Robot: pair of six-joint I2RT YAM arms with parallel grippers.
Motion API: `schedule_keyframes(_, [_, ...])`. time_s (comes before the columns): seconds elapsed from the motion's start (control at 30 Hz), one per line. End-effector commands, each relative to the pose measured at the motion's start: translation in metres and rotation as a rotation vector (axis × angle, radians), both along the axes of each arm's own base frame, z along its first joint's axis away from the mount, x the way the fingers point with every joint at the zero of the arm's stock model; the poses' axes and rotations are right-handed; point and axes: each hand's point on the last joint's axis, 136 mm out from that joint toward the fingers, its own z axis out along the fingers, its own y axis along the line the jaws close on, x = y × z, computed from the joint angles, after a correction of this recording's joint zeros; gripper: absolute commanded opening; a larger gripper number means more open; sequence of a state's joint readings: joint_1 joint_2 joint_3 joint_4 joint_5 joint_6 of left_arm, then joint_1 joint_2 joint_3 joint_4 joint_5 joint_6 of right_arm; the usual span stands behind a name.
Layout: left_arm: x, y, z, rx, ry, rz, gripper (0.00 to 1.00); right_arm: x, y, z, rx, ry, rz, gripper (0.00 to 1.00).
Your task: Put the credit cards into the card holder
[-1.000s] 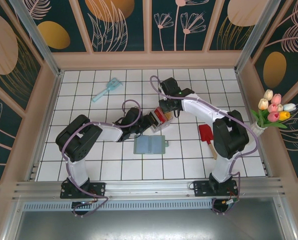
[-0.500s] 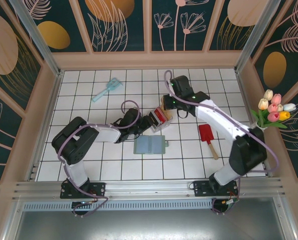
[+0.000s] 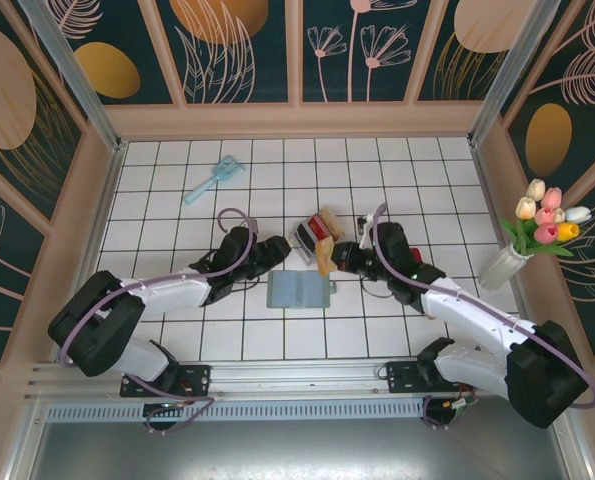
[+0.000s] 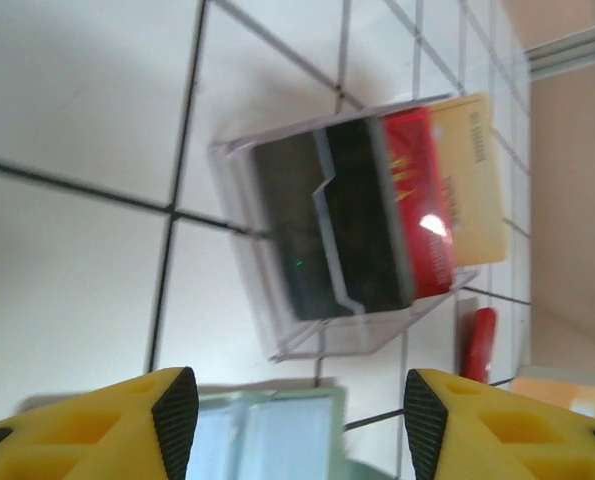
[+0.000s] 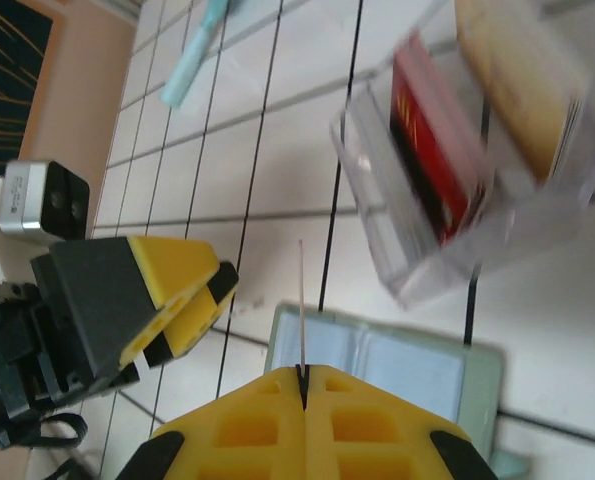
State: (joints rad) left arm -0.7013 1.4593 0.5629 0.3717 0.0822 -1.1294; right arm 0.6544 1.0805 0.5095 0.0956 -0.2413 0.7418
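The card holder (image 3: 299, 290) lies open on the tiles, sage-green with blue pockets, and shows in both wrist views (image 4: 267, 430) (image 5: 377, 370). My right gripper (image 3: 335, 258) (image 5: 302, 375) is shut on a tan-orange credit card (image 3: 325, 258), held above the holder's far right corner. More credit cards (image 4: 397, 220), black, red and tan, stand in a clear box (image 3: 314, 232) just behind the holder. My left gripper (image 3: 277, 250) (image 4: 292, 400) is open and empty, left of the box and above the holder's far edge.
A teal brush (image 3: 213, 179) lies at the far left. A red tool (image 4: 477, 345) lies right of the box. A vase of tulips (image 3: 537, 225) stands at the right wall. Wooden walls ring the tiled floor.
My right gripper has drawn a tan card out of the box and swung it near, over the holder. My left gripper has opened wider and backed away from the box.
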Motion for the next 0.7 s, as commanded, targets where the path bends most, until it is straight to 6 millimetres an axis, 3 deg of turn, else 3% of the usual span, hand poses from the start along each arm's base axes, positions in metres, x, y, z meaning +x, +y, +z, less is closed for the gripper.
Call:
schedule_keyframes(0.0, [-0.025, 0.01, -0.024, 0.043, 0.063, -0.043, 0.57, -0.014, 0.021, 0.013, 0.171, 0.018, -0.004, 0.0])
schedule_keyframes(0.23, [-0.046, 0.016, -0.044, 0.055, 0.111, -0.095, 0.56, -0.036, 0.027, -0.025, 0.176, 0.099, -0.079, 0.0])
schedule_keyframes(0.67, [-0.054, 0.02, -0.059, 0.107, 0.142, -0.128, 0.53, -0.029, 0.043, -0.059, 0.124, 0.145, -0.092, 0.0])
